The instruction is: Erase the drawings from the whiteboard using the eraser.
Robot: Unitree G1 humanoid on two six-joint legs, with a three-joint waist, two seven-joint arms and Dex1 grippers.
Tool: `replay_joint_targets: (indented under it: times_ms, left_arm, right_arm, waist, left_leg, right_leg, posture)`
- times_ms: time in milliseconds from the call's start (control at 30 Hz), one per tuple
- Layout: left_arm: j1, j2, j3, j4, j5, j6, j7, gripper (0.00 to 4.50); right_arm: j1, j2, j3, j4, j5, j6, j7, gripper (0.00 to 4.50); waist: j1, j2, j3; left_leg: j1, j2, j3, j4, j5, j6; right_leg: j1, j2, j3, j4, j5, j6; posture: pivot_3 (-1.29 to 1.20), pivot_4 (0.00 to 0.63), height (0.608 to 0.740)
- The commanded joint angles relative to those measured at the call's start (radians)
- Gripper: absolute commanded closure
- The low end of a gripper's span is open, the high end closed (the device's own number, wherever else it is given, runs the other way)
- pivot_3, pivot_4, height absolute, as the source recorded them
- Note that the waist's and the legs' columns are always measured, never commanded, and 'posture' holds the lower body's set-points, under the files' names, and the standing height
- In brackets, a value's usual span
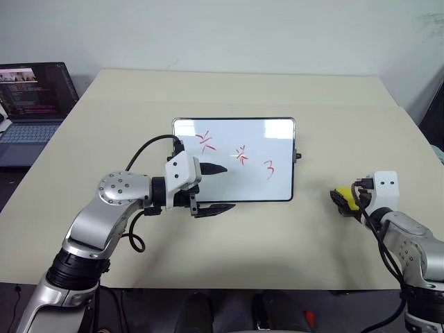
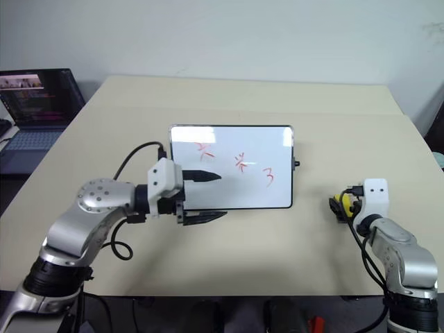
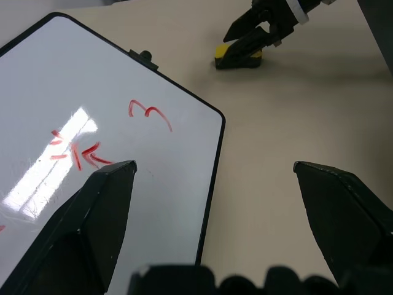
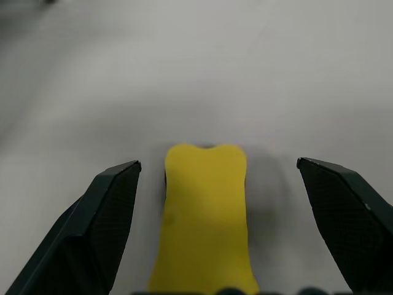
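The whiteboard (image 1: 236, 163) is lying flat on the beige table (image 1: 277, 97) near the centre of the left eye view, its long axis running left to right across the picture and its edges roughly parallel to the table's edges. The drawings (image 1: 240, 155) are sitting in a row along that axis: one red squiggle at the upper left of the board, a second in the middle, and a "3"-shaped mark toward the lower right. A small black knob is sticking out from the board's right edge.

The left gripper (image 1: 216, 187) is hovering at the board's lower left corner, pointing toward the right of the frame, its two black fingers spread apart and holding nothing; one finger is hanging over the white surface, the other over the table just below the frame.

The eraser (image 1: 344, 197) is resting on the table at the right of the frame, well apart from the board. In the right wrist view it is lying lengthwise between the fingers, its long axis running along the way they point. The right gripper (image 4: 215, 175) is straddling it with fingers wide apart, a gap showing on each side.

Bare table is stretching between board and eraser, and beyond the board. A laptop (image 1: 31, 104) is sitting open at the upper left.
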Motion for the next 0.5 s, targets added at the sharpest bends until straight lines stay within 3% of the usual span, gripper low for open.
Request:
replay_joint_targets:
  times_ms: [33, 267, 500]
  left_arm:
    - [0.0, -0.002, 0.023, -0.034, -0.004, -0.007, 0.011, 0.0]
    - [0.012, 0.001, 0.026, -0.04, -0.006, -0.002, 0.018, 0.0]
    - [0.048, -0.014, 0.071, -0.063, -0.043, 0.049, 0.068, 0.0]
  right_arm:
    - [-0.012, -0.007, -0.028, -0.006, 0.005, -0.021, 0.011, 0.64]
    - [-0.022, -0.014, -0.018, 0.016, -0.007, -0.02, 0.013, 3.12]
    - [-0.013, -0.025, -0.011, -0.02, -0.017, -0.043, 0.022, 3.2]
  waist:
    - [0.0, 0.0, 0.0]
    - [-0.001, 0.0, 0.0]
    - [-0.001, 0.0, 0.0]
  left_leg:
    - [0.0, 0.0, 0.0, 0.0, 0.0, 0.0]
    - [0.0, 0.0, 0.0, 0.0, 0.0, 0.0]
    - [0.0, 0.0, 0.0, 0.0, 0.0, 0.0]
  right_leg:
    - [0.0, 0.0, 0.0, 0.0, 0.0, 0.0]
    - [0.0, 0.0, 0.0, 0.0, 0.0, 0.0]
    - [0.0, 0.0, 0.0, 0.001, 0.0, 0.0]
  posture:
    - [0.0, 0.15, 0.74]
    - [0.0, 0.15, 0.74]
    - [0.0, 0.15, 0.74]
